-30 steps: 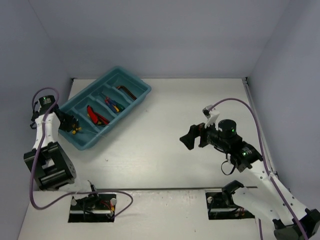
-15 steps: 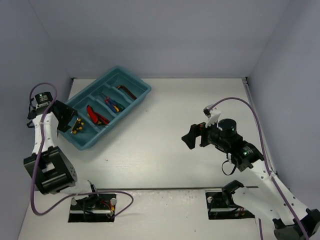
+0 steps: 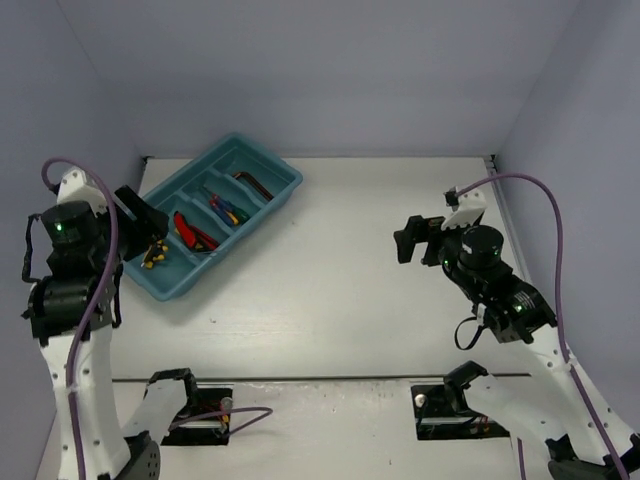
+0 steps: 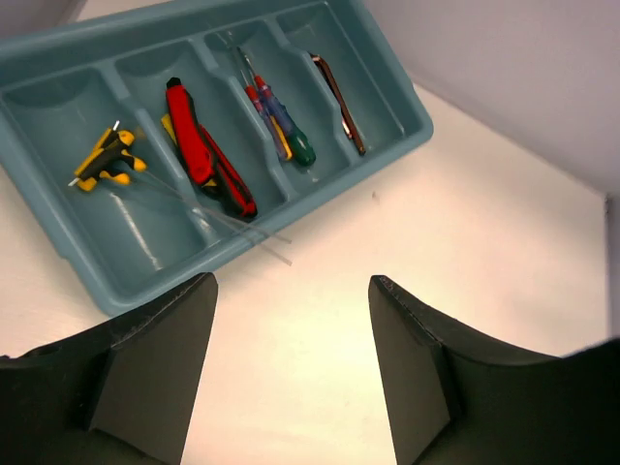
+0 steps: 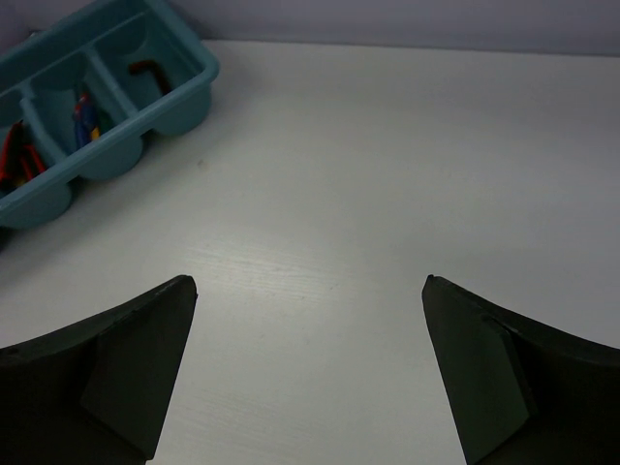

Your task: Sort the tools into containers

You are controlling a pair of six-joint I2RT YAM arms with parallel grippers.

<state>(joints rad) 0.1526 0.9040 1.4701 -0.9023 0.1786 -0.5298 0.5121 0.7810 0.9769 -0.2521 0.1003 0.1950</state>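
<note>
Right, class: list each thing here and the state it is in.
Left pincer: open, empty
Right pincer: open, empty
Tray: upright, no compartment empty
Yellow drivers: lying in one end compartment
Knives: lying in the next
Screwdrivers: lying in the third
Hex keys: lying in the other end

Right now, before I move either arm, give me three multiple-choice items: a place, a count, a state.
1. The hex keys lie: A) in an end compartment of the tray B) on the table C) among the knives.
2. Compartments in the tray: A) two B) four C) six.
3. The left gripper is: A) shut on a screwdriver B) open, empty C) out of view.
1 A, outermost slot holds them; 2 B, three dividers show; 3 B, jaws apart, nothing between.
</note>
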